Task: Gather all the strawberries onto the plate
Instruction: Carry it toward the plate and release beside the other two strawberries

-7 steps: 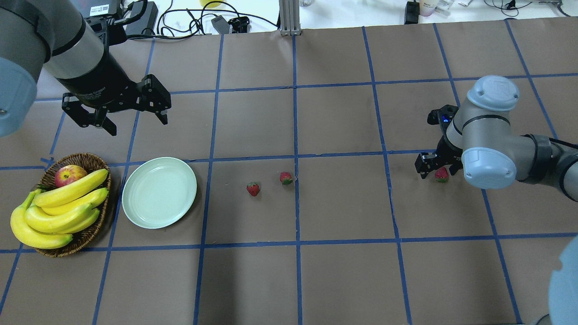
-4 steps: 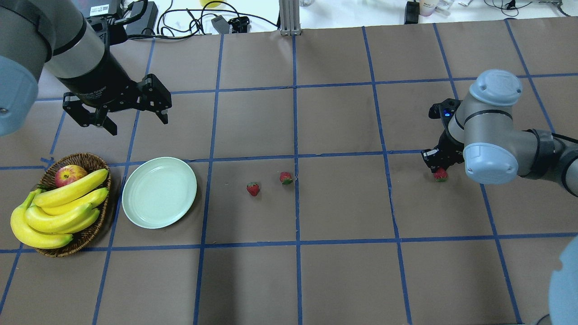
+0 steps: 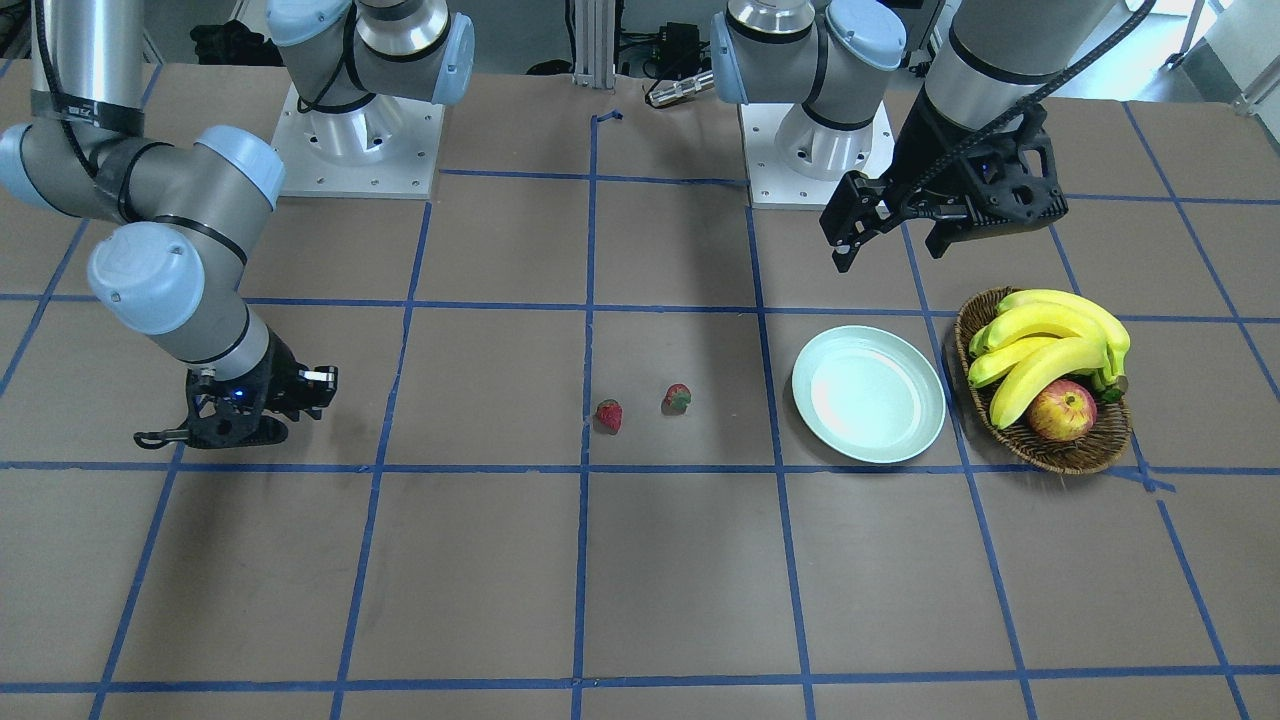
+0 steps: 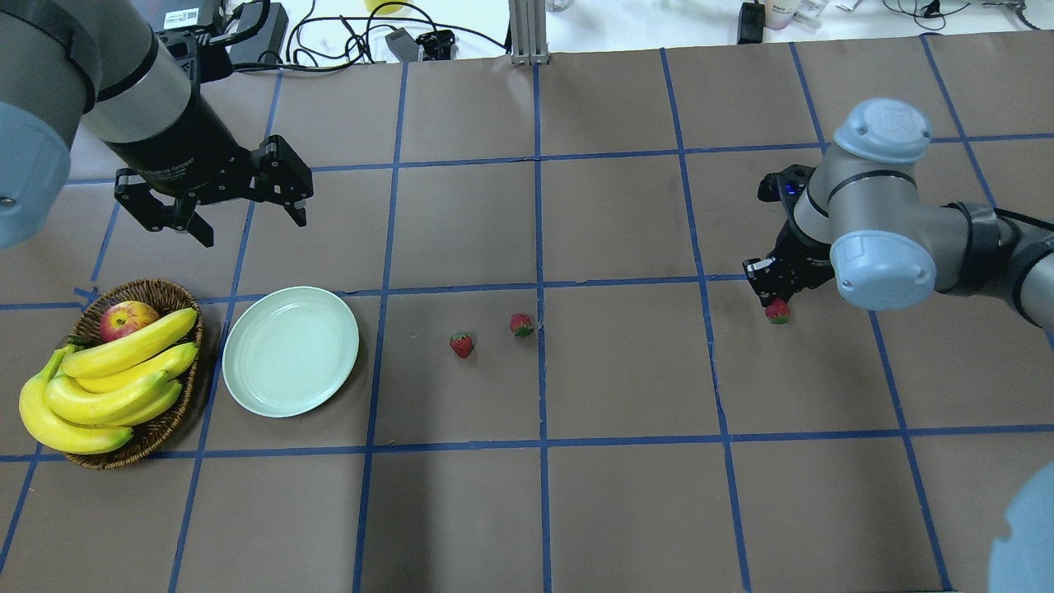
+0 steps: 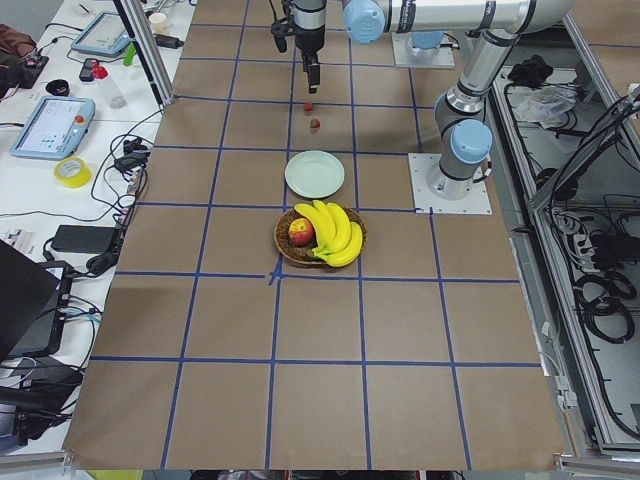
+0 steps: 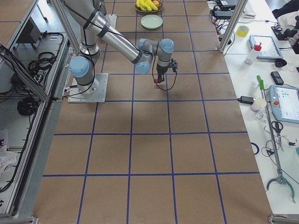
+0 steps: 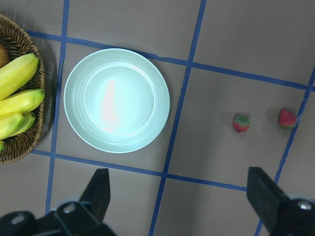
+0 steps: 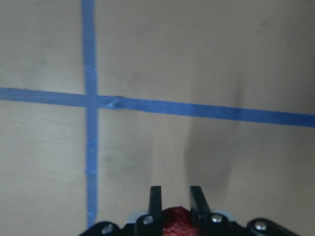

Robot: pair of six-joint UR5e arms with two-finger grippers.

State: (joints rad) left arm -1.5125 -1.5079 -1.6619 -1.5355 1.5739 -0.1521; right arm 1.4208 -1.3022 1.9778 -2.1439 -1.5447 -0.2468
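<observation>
Far out on the robot's right side of the table [image 4: 626, 502], the right gripper [image 4: 775, 301] points down with its jaws drawn narrow onto one strawberry [image 4: 777, 311]. The right wrist view shows that red fruit pinched between the two black fingers [image 8: 155, 199], low over the brown paper; whether it touches the surface cannot be told. A second strawberry [image 4: 462, 344] and a third strawberry [image 4: 521, 324] lie loose near the table's middle, close together, the third against a line of the blue tape grid [image 4: 539, 387]. Both sit between the held one and the plate [image 4: 290, 350]. The pale green plate is bare and lies flat just beside the wicker basket [image 4: 150, 287], with a thin gap between them. The basket holds a bunch of bananas [image 4: 115, 375] and an apple [image 4: 125, 319]. The left gripper [image 4: 251, 229] hangs above the table on the far side of the plate, its jaws spread wide and holding nothing. A line of white print [image 4: 165, 170] runs across that arm's black wrist, too small to read. On a dark box past the table's far edge sits a white sticker [image 4: 183, 16] with a square code, its text also illegible.
</observation>
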